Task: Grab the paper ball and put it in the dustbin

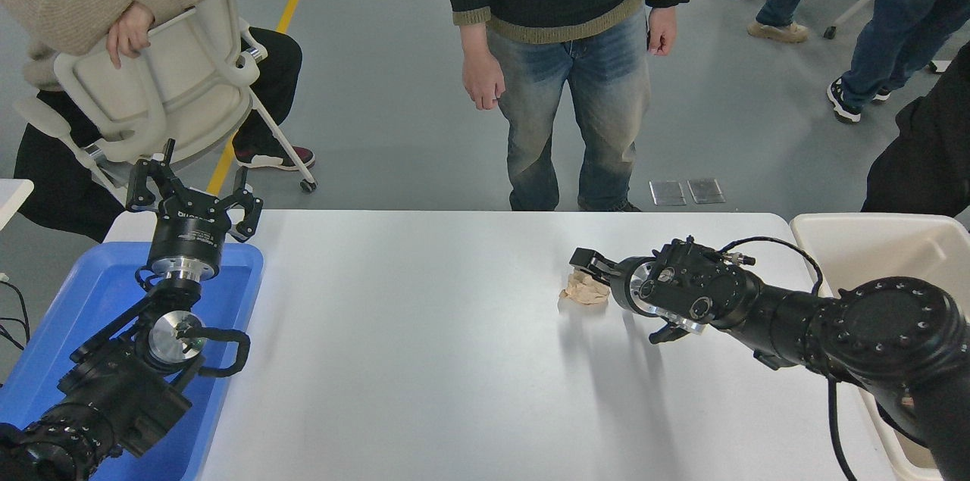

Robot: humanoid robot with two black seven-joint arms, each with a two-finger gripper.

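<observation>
The tan paper ball [582,292] lies on the white table [424,360], right of its middle. My right gripper [586,279] comes in low from the right and is open at the ball. One finger [589,262] lies along the ball's far side; the other is hidden behind the ball and wrist. The ball rests on the table. The cream-white dustbin [856,222] stands off the table's right edge, partly hidden by my right arm. My left gripper [195,193] is parked open at the lower left, above the blue tray.
A shallow blue tray [68,299] sits at the table's left edge under my left arm. A person in jeans [576,110] stands at the far edge, behind the ball. Another person sits at the far left on a white chair [167,79].
</observation>
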